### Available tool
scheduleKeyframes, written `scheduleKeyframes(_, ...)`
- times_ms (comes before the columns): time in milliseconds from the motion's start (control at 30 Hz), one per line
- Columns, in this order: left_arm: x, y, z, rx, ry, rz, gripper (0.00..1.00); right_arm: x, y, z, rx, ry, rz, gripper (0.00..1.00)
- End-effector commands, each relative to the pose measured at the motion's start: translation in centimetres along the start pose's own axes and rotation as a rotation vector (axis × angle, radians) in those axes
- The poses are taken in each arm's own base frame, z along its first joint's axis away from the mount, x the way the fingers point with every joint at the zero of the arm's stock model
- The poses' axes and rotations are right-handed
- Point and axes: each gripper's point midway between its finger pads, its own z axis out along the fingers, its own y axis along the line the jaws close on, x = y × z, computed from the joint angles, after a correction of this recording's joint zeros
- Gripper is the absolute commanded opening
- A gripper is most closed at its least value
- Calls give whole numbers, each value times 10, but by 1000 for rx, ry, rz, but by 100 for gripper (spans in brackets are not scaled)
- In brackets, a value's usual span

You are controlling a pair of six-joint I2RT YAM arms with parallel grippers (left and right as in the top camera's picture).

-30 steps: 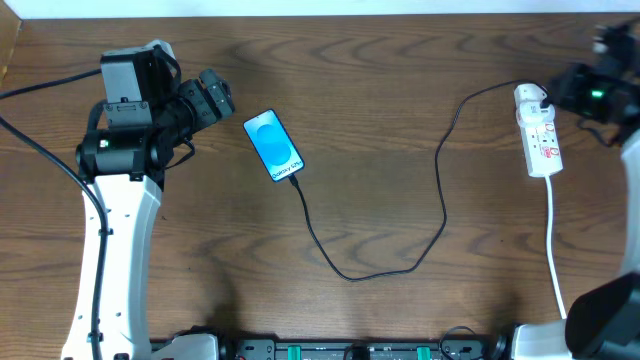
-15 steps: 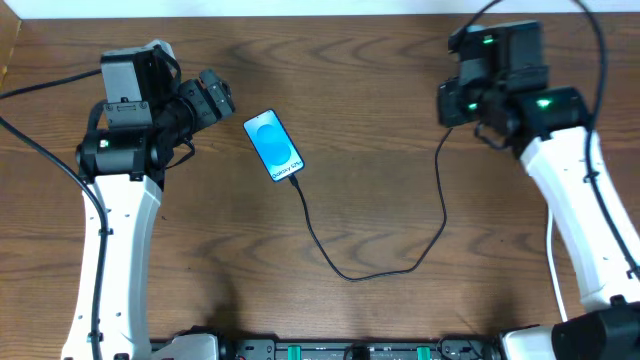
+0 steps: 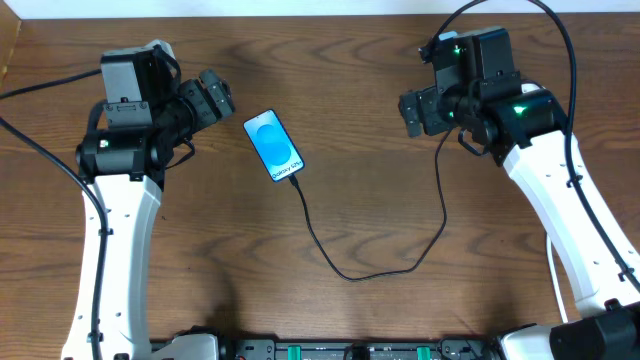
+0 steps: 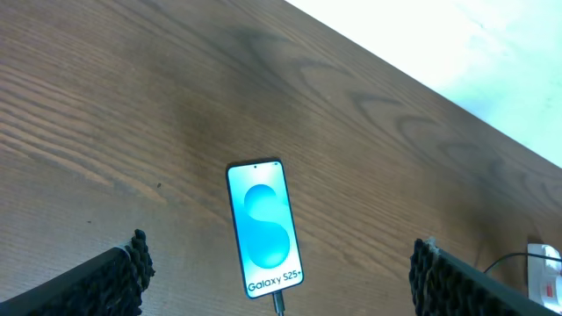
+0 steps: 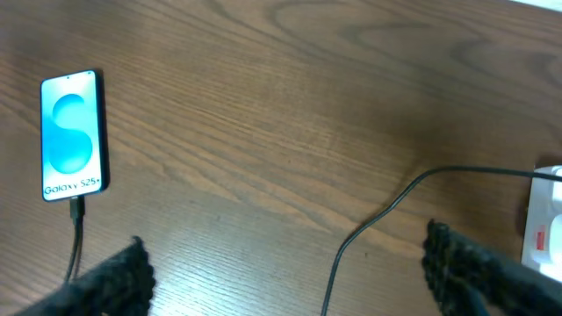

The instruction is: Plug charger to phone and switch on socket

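For the right end effector (image 3: 415, 108): swung in from the table's right edge within the last second and sprung from pinched shut to fully spread; grips nothing, with only the table (image 3: 200, 280) and the black cable showing between its dark pads (image 5: 118, 276). Just beside it, at the right rim of the right wrist view, a sliver of the white socket (image 5: 546, 215) with a red mark, lost under the right forearm from overhead; switch position impossible to tell. Out from the socket's edge, the thin black charger (image 3: 443, 220), dropping down the table, looping low through the middle and climbing to the phone (image 3: 274, 145), its small tip seated in the phone's bottom edge. Phone flat on the table left of centre, tilted, unmoved since earlier, screen lit bright blue with a deeper blue swirl and dark "Galaxy S25+" lettering, black rim. For the left end effector (image 3: 215, 95): unmoved, equally wide apart and empty, hovering just left of the phone and pointed at it. Right arm reaching up from the near right corner, elbow bent, wrist turned left; left arm rising straight along the left side, wrist turned right.
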Motion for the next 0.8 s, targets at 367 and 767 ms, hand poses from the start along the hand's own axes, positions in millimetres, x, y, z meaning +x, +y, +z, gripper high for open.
scheduleKeyframes(367, -2, 3, -2, -14, -11, 11, 95, -2, 2, -9, 0, -10, -6, 99)
scheduleKeyframes(767, -2, 3, -2, -14, -11, 11, 95, 10, -4, -9, 36, 40, -15, 99)
